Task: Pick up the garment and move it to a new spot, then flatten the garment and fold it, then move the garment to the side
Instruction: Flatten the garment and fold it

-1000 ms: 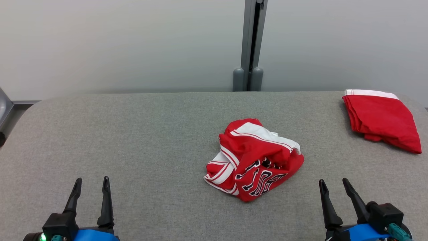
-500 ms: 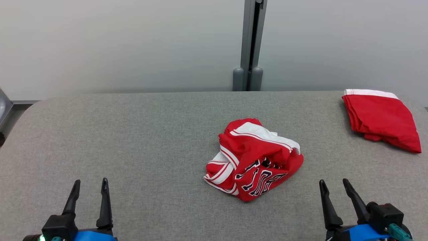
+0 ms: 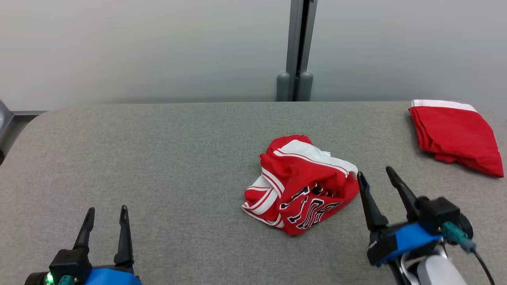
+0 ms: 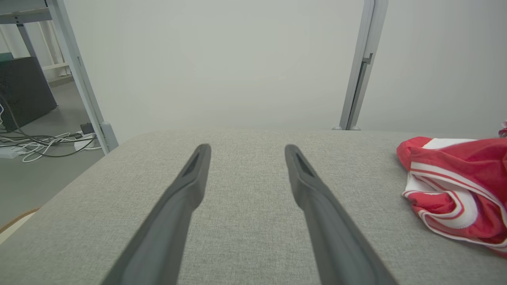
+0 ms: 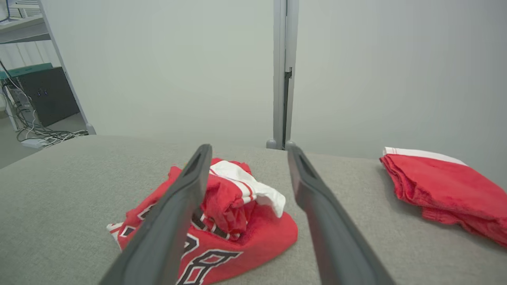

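Note:
A crumpled red garment (image 3: pixel 303 184) with white trim and dark lettering lies in a heap on the middle of the grey table (image 3: pixel 158 158). My right gripper (image 3: pixel 375 173) hovers open just off the heap's right edge, its left fingertip close to the cloth. From the right wrist, the garment (image 5: pixel 233 213) sits ahead and slightly left, between and behind the open right gripper (image 5: pixel 247 149). My left gripper (image 3: pixel 107 210) stands open at the lower left, far from the heap. In the left wrist view the left gripper (image 4: pixel 246 148) is open over bare table, with the garment (image 4: pixel 459 186) at the right edge.
A second red cloth (image 3: pixel 455 136) with a white band lies folded at the table's back right corner, also visible as the folded cloth (image 5: pixel 447 190) from the right wrist. A grey post (image 3: pixel 296 51) stands against the wall behind the table. Cables (image 4: pixel 35 144) lie on the floor to the left.
My right gripper has risen and moved forward and left, up to the garment's right edge. The head camera has tilted slightly. The left gripper and garment stay put.

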You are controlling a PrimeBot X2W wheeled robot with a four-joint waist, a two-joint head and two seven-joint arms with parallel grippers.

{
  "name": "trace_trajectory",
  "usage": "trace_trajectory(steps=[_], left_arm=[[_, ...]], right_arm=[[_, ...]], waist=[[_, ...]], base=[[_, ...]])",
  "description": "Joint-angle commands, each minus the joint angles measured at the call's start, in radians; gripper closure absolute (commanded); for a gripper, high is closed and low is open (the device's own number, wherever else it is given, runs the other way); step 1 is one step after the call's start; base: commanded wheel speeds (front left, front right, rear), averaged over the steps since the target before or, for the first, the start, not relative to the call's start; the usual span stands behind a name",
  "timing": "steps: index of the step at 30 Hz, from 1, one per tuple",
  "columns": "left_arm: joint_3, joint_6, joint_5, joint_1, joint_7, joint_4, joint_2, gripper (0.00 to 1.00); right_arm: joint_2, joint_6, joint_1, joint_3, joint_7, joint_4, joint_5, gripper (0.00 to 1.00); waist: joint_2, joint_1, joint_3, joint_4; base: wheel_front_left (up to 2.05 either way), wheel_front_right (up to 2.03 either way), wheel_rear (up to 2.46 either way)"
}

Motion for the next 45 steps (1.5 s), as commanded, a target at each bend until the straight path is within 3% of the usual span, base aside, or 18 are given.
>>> trace_trajectory(steps=[1,6,14,21,30,31,32,33,45], left_arm=[[0.000,-0.003,0.005,-0.018,-0.004,-0.002,-0.004,0.00],[-0.001,-0.005,0.004,-0.037,-0.004,-0.001,-0.007,0.00],[-0.007,-0.008,0.004,-0.067,-0.004,0.003,-0.021,0.00],[-0.008,-0.011,0.005,-0.089,-0.004,0.009,-0.032,0.00],[-0.016,-0.013,0.013,-0.106,-0.004,0.022,-0.043,0.00],[-0.017,-0.013,0.014,-0.109,-0.004,0.024,-0.043,0.00],[-0.017,-0.013,0.014,-0.110,-0.004,0.026,-0.043,0.00],[-0.016,-0.014,0.014,-0.109,-0.004,0.028,-0.043,0.00],[-0.002,-0.017,0.013,-0.082,-0.004,0.031,-0.044,0.00]], right_arm=[[-0.016,0.000,-0.052,0.017,0.015,0.002,-0.003,0.00],[-0.038,0.000,-0.179,0.067,0.083,0.051,-0.007,0.00],[-0.068,0.000,-0.358,0.166,0.223,0.278,0.011,0.00],[-0.088,0.000,-0.404,0.221,0.277,0.481,0.038,0.00],[-0.070,0.000,-0.418,0.307,0.312,0.658,0.093,0.00],[-0.066,0.000,-0.416,0.317,0.320,0.676,0.103,0.13],[-0.064,0.000,-0.415,0.329,0.320,0.689,0.114,0.90],[-0.064,0.000,-0.417,0.338,0.313,0.699,0.123,1.00],[-0.165,0.000,-0.499,0.231,0.012,0.722,0.157,1.00]], waist=[[-0.0001,-0.0001,0.010,0.005],[-0.0001,-0.0001,0.031,0.017],[-0.0001,-0.0001,0.072,0.047],[-0.0001,-0.0001,0.104,0.065],[-0.0001,-0.0001,0.124,0.070],[-0.0001,-0.0001,0.126,0.070],[-0.0001,-0.0001,0.126,0.070],[-0.0001,-0.0001,0.127,0.069],[-0.0001,-0.0001,0.077,0.046]], base=[[0.00,0.00,0.00],[0.00,0.00,0.00],[0.00,0.00,0.00],[0.00,0.00,0.00],[0.00,0.00,0.00],[0.00,0.00,0.00],[0.00,0.00,0.00],[0.00,0.00,0.00],[0.00,0.00,0.00]])
